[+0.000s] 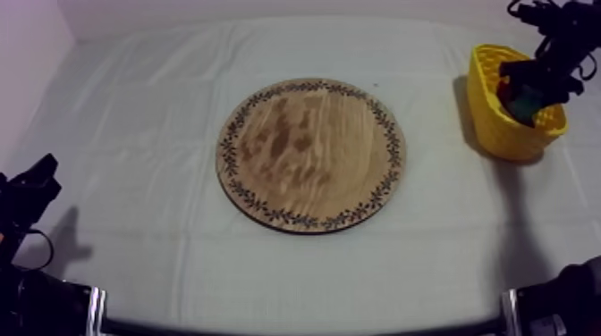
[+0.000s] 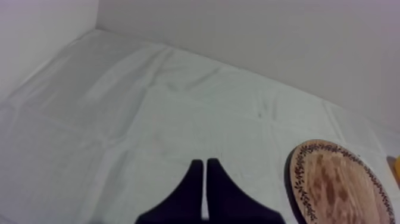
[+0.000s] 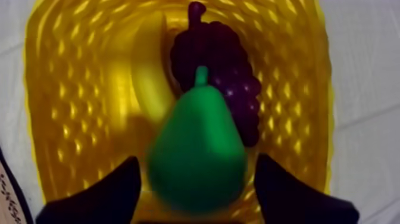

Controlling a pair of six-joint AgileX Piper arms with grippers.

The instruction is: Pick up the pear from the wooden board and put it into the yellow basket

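The green pear is loose inside the yellow basket, above a bunch of grapes and a banana that lie in it. My right gripper is open, one finger on each side of the pear with a thin gap. From above, the right gripper sits over the basket at the far right, with a bit of the green pear below it. The wooden board is bare. My left gripper is shut on nothing, its fingers together over the cloth.
The round board with the patterned rim lies in the table's middle, to the right of my left gripper. The basket stands near the table's right edge. A wall runs along the far side of the table.
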